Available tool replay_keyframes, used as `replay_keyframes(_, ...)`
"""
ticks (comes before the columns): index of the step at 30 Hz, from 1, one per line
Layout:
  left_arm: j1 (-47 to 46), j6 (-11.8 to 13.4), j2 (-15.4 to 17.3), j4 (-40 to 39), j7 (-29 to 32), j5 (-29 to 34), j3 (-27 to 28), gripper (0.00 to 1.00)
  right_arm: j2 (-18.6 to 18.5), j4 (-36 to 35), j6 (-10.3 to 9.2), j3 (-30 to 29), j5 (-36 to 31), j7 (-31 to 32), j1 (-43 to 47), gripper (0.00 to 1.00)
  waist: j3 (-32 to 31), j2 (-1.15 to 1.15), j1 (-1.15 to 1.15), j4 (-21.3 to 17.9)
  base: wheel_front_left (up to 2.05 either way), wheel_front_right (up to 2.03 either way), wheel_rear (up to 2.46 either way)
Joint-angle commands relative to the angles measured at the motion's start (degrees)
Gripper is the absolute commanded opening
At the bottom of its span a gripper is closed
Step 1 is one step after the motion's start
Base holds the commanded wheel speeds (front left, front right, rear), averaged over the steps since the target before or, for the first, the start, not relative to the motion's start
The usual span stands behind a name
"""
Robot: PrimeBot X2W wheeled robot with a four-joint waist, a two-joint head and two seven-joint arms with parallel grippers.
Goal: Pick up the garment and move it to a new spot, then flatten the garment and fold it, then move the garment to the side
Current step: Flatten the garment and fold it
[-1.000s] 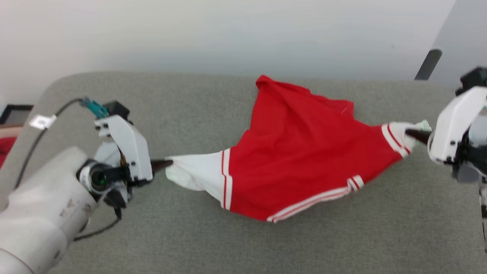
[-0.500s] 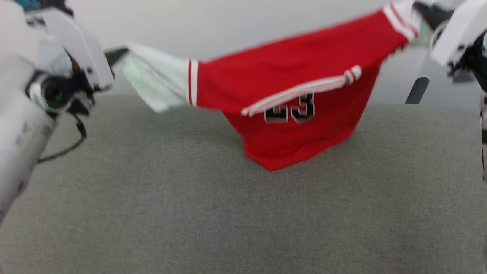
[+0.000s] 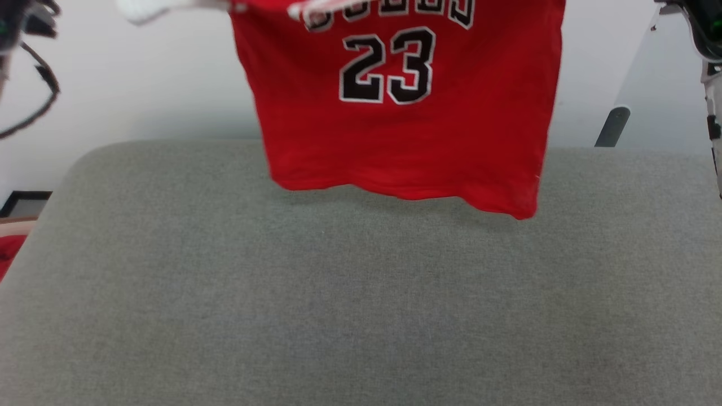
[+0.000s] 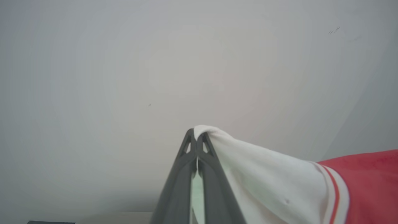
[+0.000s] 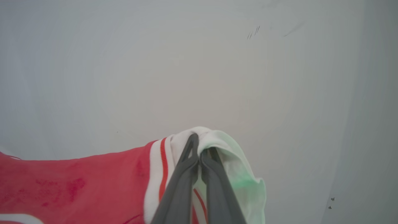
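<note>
Left gripper (image 4: 196,135) clamped on garment (image 4: 264,174) sleeve tip. Red body hangs spread above far part of grey surface (image 3: 338,293), hem lowest. Right gripper (image 5: 199,142) pinches other sleeve. Advice: lower both evenly, lay hem first, hold sleeves taut, 2 grips level.

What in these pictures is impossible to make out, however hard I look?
1. Word above the 23 on the garment: head view, cut off by the top edge.
2. White sleeve: head view, blurred and cut by the top edge.
3. Red thing beside the grey cushion: head view, cut off by the left edge.
4. Cloth pinched inside the right fingers: right wrist view, hidden between them.
</note>
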Motion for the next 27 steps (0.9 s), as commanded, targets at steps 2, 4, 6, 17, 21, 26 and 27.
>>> replay_keyframes(2, -1.32, -0.71, -0.67, 1.29, -0.90, 0.42, 0.18, 0.00, -0.13, 1.73, -0.04, 1.59, 1.12, -1.49, -1.74, 0.00, 0.79, 0.00, 0.00, -0.17, 0.00, 0.00, 0.00)
replay_keyframes(4, -2.20, -1.01, -0.96, 2.15, -1.32, 0.72, 0.07, 0.00, -0.47, 2.98, -0.04, 2.62, 1.97, -2.50, -2.69, 0.00, 1.64, 0.00, 0.00, -0.18, 0.00, 0.00, 0.00)
replay_keyframes(6, -3.83, -1.25, -0.95, 2.62, -1.91, 1.07, 0.07, 0.00, -0.99, 3.76, -0.04, 3.71, 2.41, -3.16, -4.20, 0.00, 3.59, 0.00, 0.00, -0.22, 0.00, 0.00, 0.00)
replay_keyframes(17, -14.00, -2.07, -0.47, 2.82, -10.39, 4.43, 0.77, 0.00, -3.32, 7.05, -0.04, 8.07, -4.01, -15.82, -15.03, 0.00, 21.29, 0.00, 0.00, -1.41, 0.00, 0.00, 0.00)
replay_keyframes(21, -19.53, -2.08, -0.95, 2.46, -15.66, 5.56, 1.74, 0.00, -3.95, 9.32, -0.04, 8.62, -9.68, -23.11, -21.07, 0.00, 29.81, 0.00, 0.00, -1.47, 0.00, 0.00, 0.00)
replay_keyframes(26, -24.60, -2.14, -2.36, 1.06, -20.46, 6.01, 3.32, 0.00, -4.79, 10.40, -0.04, 6.94, -18.49, -26.97, -27.63, 0.00, 38.63, 0.00, 0.00, 0.21, 0.00, 0.00, 0.00)
replay_keyframes(27, -25.06, -2.15, -2.59, 0.67, -21.03, 5.71, 3.85, 0.00, -4.78, 10.08, -0.04, 6.42, -20.38, -27.10, -28.25, 0.00, 40.02, 0.00, 0.00, 0.63, 0.00, 0.00, 0.00)
